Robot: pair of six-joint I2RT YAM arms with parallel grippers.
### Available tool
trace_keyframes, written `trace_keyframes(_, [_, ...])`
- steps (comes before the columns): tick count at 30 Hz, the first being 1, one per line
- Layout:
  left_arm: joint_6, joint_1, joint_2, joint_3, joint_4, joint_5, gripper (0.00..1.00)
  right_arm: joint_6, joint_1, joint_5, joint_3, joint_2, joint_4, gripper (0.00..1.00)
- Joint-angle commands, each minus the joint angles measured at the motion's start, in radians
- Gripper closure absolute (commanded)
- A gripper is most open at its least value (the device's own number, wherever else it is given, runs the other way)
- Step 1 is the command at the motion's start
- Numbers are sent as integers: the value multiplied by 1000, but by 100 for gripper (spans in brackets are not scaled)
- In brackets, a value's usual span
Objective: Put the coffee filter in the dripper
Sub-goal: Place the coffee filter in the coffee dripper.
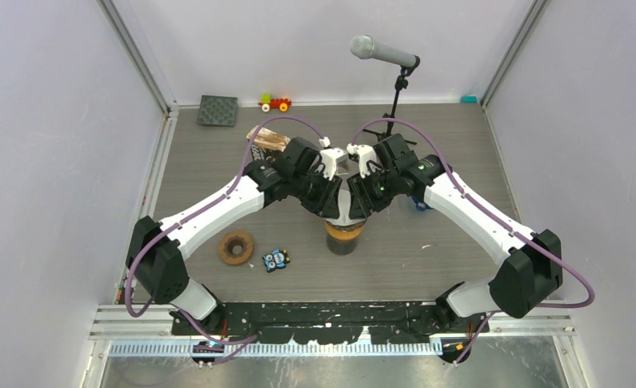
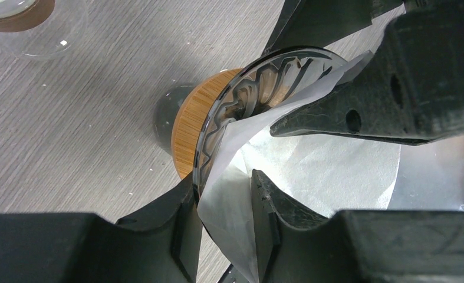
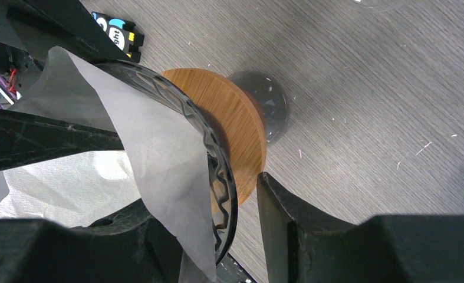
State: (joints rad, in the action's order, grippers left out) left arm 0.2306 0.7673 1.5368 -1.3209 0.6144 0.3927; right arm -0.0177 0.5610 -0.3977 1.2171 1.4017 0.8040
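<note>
**Both hands at the dripper's rim, filter in the cone**

My left hand straddles the rim of the ribbed glass cone dripper with its round bamboo collar. One finger is outside the glass and touches it. The other is inside, against the white paper coffee filter. The jaws stand close together with glass and paper between them, but I cannot tell whether they pinch the paper or only rest on it.

My right hand straddles the opposite side of the dripper's rim, partly open. Its outer finger stands just beside the bamboo collar. Its inner finger reaches into the cone, mostly hidden behind the paper.

The filter sits inside the dripper, opened out against the ribbed wall. Its upper edge rises above the rim, and on my right hand's side a flap hangs over the glass.

The dripper stands upright on a dark rounded glass vessel on the grey wood-grain bench. A small black card with a blue figure lies near the dripper on my left side of it. A brown ring lies just past the card, farther from the dripper.
</note>
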Motion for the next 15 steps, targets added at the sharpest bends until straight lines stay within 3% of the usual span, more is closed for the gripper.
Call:
trace_keyframes(1, [-17, 13, 3, 7, -7, -22, 66, 31, 3, 26, 7, 3, -15, 50])
trace_keyframes(10, [-33, 26, 4, -3, 2, -53, 67, 34, 3, 30, 10, 4, -13, 51])
trace_keyframes(15, [-53, 26, -9, -27, 19, -66, 54, 49, 3, 36, 37, -9, 6, 50])
